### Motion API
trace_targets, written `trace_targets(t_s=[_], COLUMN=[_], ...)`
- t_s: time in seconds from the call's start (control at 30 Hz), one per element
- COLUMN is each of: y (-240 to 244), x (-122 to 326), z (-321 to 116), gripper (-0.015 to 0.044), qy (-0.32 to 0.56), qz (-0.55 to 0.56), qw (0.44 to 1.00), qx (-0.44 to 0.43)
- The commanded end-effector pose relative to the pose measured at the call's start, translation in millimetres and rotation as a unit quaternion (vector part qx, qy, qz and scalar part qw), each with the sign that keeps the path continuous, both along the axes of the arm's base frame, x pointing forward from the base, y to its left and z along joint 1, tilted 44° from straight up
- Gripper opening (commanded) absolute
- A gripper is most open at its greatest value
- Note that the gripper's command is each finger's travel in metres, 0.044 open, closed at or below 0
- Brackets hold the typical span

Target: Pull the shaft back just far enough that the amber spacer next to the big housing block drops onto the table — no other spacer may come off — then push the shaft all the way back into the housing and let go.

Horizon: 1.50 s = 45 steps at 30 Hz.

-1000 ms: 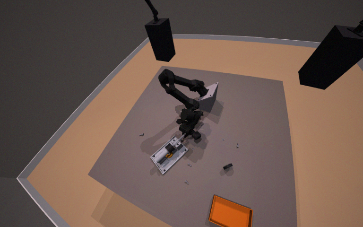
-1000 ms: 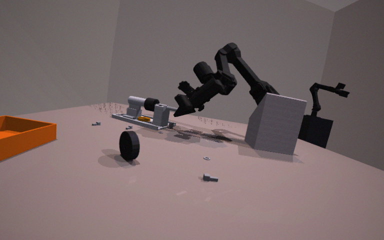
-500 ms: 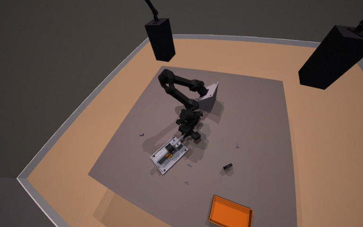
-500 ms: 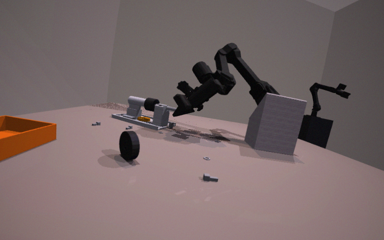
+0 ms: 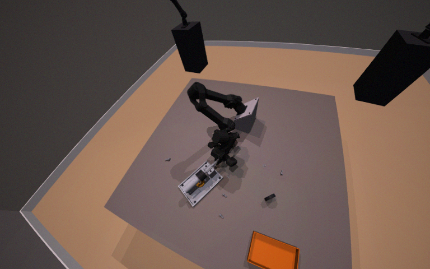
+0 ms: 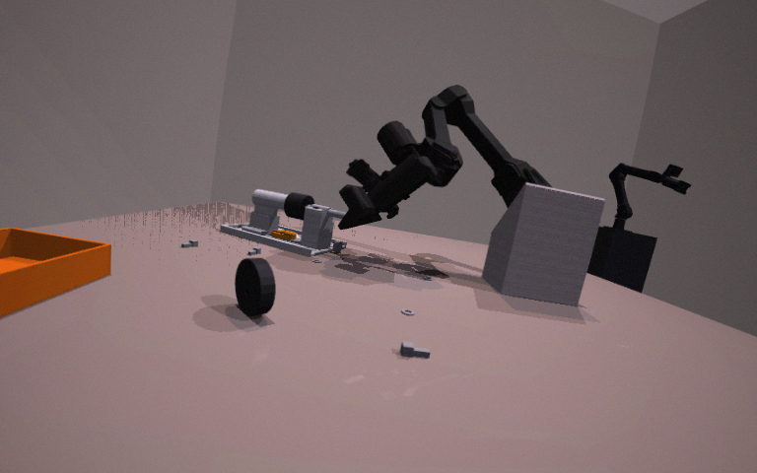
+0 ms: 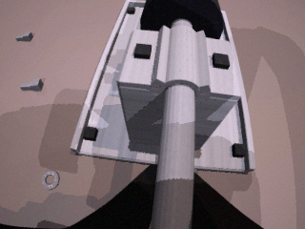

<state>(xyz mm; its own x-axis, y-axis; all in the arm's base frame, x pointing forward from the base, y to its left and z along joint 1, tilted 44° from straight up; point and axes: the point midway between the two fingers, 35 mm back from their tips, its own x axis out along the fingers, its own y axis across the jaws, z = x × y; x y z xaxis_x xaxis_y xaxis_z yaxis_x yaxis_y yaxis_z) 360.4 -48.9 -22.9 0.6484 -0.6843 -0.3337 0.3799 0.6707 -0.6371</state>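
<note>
My gripper [image 5: 218, 161] [image 6: 341, 223] [image 7: 168, 174] is shut on the pale shaft [image 5: 213, 166] [image 6: 337, 213] [image 7: 177, 129], outside the near support block [image 6: 317, 226] [image 7: 138, 72]. The shaft runs through that block to a black spacer part [image 5: 201, 175] [image 6: 299, 205] [image 7: 181, 11]. This black part sits against the pale cylindrical housing [image 5: 191, 185] [image 6: 267, 196]; any gap is too small to tell. The amber spacer [image 5: 200, 184] [image 6: 283, 235] is off the shaft and lies low in the white base tray [image 5: 208, 192] [image 6: 262, 239] [image 7: 119, 158]. The shaft's far end is hidden.
A black disc [image 5: 269, 197] [image 6: 255, 286] stands on edge on the table. An orange bin [image 5: 276, 240] [image 6: 66, 267] lies beyond it. Several small bolts and a washer [image 7: 50, 179] lie around the tray. The arm's pale pedestal [image 5: 245, 120] [image 6: 549, 245] stands behind the gripper.
</note>
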Motion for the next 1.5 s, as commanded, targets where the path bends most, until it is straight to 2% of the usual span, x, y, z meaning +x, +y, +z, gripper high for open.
trace_targets(t_s=[0.0, 1.47], y=[0, -4], x=[4, 16], z=[2, 6], gripper=[0.0, 0.0], qy=[-0.004, -0.004], qz=[0.001, 0.001], qw=[1.0, 1.0], qx=[0.001, 0.001])
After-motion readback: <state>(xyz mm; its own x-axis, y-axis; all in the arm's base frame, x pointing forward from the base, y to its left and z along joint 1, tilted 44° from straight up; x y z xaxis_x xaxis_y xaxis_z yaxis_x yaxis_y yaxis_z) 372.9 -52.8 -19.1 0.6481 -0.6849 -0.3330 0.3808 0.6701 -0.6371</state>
